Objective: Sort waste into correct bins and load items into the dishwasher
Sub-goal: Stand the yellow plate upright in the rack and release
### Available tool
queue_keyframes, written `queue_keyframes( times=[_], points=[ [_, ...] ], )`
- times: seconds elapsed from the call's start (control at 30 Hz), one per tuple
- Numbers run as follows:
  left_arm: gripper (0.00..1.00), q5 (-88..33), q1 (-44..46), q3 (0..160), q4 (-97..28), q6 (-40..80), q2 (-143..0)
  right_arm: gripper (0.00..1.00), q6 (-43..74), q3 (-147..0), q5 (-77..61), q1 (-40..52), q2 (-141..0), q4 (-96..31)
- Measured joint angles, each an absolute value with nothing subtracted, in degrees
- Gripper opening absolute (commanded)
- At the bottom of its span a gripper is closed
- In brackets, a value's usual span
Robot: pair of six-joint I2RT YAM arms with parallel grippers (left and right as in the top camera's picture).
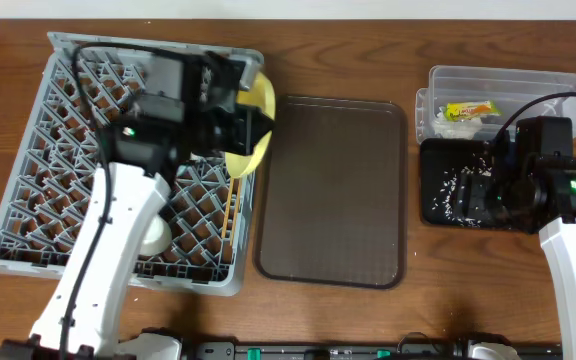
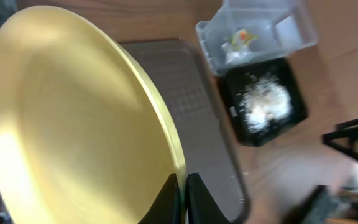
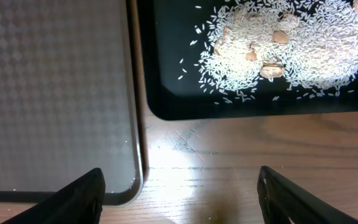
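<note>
My left gripper [image 2: 184,200] is shut on the rim of the pale-yellow plate [image 2: 73,124] and holds it on edge over the right side of the grey dish rack [image 1: 58,150]; the plate also shows in the overhead view [image 1: 253,150]. The chopsticks [image 1: 232,212] and the white bowl [image 1: 156,238] lie in the rack. The light-blue bowl is hidden. My right gripper [image 3: 182,193] is open and empty above the wood by the black tray [image 3: 166,106], which holds rice grains [image 3: 303,43] and whitish scraps. The snack wrapper [image 1: 468,110] lies in the clear tub [image 1: 558,85].
The brown serving tray [image 1: 333,190] lies between the rack and the two bins; its corner shows in the right wrist view [image 3: 55,93]. The black tray [image 1: 438,200] sits just in front of the clear tub. My left arm crosses over the rack.
</note>
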State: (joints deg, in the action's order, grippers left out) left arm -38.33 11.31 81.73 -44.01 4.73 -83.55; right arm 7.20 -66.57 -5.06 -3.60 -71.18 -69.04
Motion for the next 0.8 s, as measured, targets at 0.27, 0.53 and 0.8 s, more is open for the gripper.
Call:
queue_keyframes(
  times=[0.27, 0.53, 0.8],
  points=[
    [0.06, -48.58, 4.40, 81.73, -43.90, 4.73, -90.35, 0.76, 7.20, -66.57, -5.06, -3.60, -71.18, -69.01],
    [0.66, -45.82, 0.62, 81.73, -44.88, 4.60, -94.28, 0.77, 7.20, -66.57, -5.06, -3.60, -71.18, -69.01],
    [0.79, -37.06, -0.60, 81.73, -46.11, 4.45, -93.38, 0.84, 7.18, -66.57, -5.06, -3.60, -71.18, -64.97]
  ],
)
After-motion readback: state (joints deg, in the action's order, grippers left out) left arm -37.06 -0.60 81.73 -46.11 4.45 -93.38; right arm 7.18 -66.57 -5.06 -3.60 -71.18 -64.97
